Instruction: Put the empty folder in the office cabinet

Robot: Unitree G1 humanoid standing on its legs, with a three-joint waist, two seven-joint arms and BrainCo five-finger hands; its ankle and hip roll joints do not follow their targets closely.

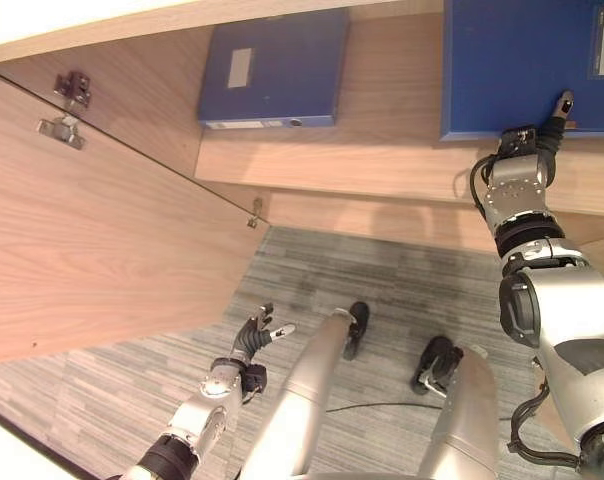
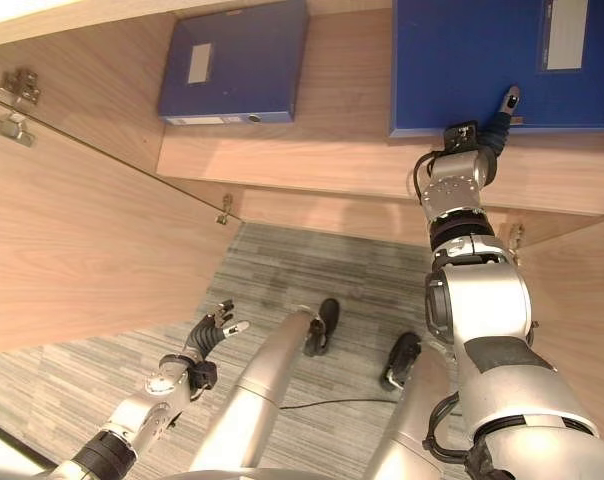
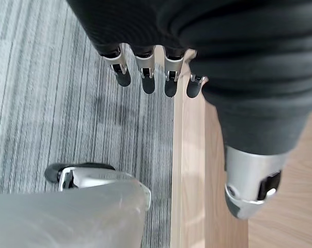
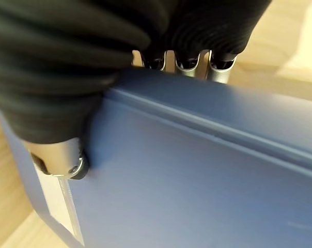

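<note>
Placement step, judged near its end. The right hand (image 1: 527, 165), at 2 o'clock in the left eye view, is clamped on the near edge of a blue folder (image 1: 527, 60) lying on the cabinet shelf (image 1: 382, 150): thumb pressed to its cover, fingers (image 4: 189, 64) wrapped over the edge, their tips hidden. Next the grip should loosen and the arm draw back. A second blue folder (image 1: 272, 65) lies at 11 o'clock. The left hand (image 1: 257, 335), fingers loosely apart and empty, hangs at 7 o'clock over the carpet (image 1: 312, 270). The held folder's far end is cut off.
</note>
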